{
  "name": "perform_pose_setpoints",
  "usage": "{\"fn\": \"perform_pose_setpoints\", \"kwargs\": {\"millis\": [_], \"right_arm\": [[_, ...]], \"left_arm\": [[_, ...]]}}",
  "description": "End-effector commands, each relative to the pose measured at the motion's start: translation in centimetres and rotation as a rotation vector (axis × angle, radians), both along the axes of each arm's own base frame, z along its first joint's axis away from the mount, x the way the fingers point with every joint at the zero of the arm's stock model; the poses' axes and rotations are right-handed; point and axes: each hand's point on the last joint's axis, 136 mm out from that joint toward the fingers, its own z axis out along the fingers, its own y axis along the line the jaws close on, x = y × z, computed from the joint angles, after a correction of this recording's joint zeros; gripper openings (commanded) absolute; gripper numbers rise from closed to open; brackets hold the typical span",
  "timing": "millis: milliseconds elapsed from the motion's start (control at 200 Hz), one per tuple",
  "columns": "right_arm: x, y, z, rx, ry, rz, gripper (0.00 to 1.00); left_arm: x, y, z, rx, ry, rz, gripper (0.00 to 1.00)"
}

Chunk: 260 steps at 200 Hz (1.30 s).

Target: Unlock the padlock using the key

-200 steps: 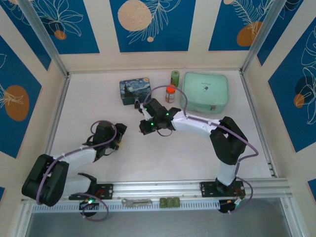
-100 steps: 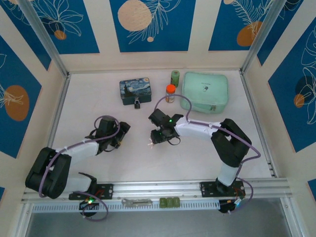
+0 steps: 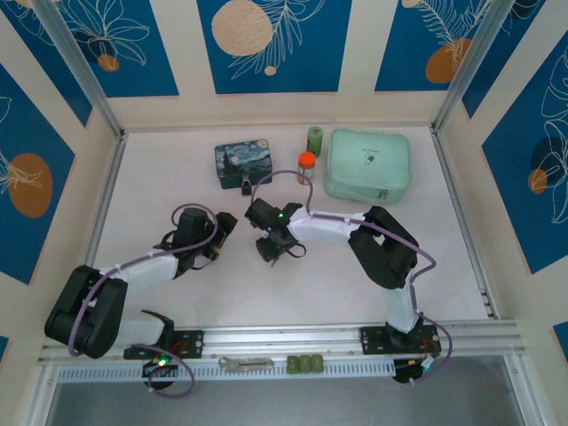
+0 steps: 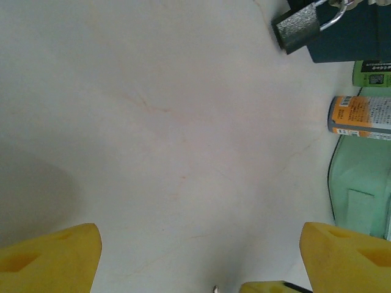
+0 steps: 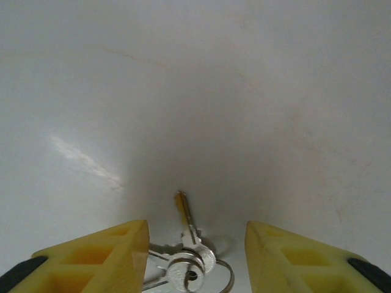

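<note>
The key (image 5: 190, 243) is a small silver one on a ring with other keys, lying flat on the white table. My right gripper (image 5: 197, 235) stands open over it, one yellow finger (image 5: 104, 256) on each side of the bunch, not touching it. In the top view the right gripper (image 3: 269, 251) sits mid-table. The padlock (image 4: 298, 27), dark-bodied with a silver shackle, hangs at the front of the starry-night box (image 4: 351, 33); from above the padlock (image 3: 246, 185) is behind both grippers. My left gripper (image 3: 218, 240) is open and holds nothing, left of the right one.
Behind the keys stand an orange-capped bottle (image 3: 306, 165), a green bottle (image 3: 314, 139) and a mint zip case (image 3: 368, 166). A flat grey metal tool (image 3: 245, 362) and green blocks (image 3: 305, 364) lie on the front rail. Frame posts and walls close in the table.
My right gripper has pulled back from the padlock to mid-table and now straddles the keys on the surface. My left gripper has edged forward and to the right.
</note>
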Motion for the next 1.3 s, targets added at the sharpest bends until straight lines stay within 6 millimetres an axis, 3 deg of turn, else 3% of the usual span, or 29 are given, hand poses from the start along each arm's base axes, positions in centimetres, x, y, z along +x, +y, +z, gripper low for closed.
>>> {"fn": "perform_pose_setpoints", "kwargs": {"millis": [0,110,220,340,585,765,995,1100,1185,1295], "right_arm": [[-0.8,-1.3,-1.0,-0.081,0.03,-0.051,0.41],[-1.4,-1.3,-1.6,-0.076,0.041,-0.057,0.29],[-1.6,-1.5,-2.3,-0.067,0.056,-0.068,0.0],[-1.2,-1.4,-2.1,0.008,0.068,-0.104,0.0],[-0.5,1.3,4.3,0.437,0.072,-0.032,0.0],[0.1,0.9,7.1,0.619,0.072,-0.027,0.0],[1.0,-0.2,8.6,0.721,0.071,-0.067,0.0],[1.4,-0.1,8.9,0.737,0.059,-0.079,0.0],[2.0,-0.7,8.0,0.68,0.049,-0.115,0.0],[2.1,-1.7,5.7,0.525,0.024,-0.148,0.0]], "left_arm": [[1.1,-0.5,2.2,0.006,-0.081,-0.017,0.85],[1.4,-0.5,2.8,0.023,-0.097,-0.032,0.85],[1.5,-0.6,3.3,0.025,-0.113,-0.038,0.85],[1.7,-0.8,4.2,0.023,-0.14,-0.052,0.84],[2.3,-3.2,6.7,-0.047,-0.244,-0.165,0.84],[2.4,-5.6,7.8,-0.154,-0.315,-0.245,0.8],[1.3,-9.5,8.0,-0.241,-0.339,-0.336,0.79],[0.9,-10.9,7.5,-0.287,-0.33,-0.355,0.73],[1.0,-10.7,6.6,-0.275,-0.315,-0.342,0.72],[1.3,-9.0,5.9,-0.19,-0.304,-0.296,0.74]]}}
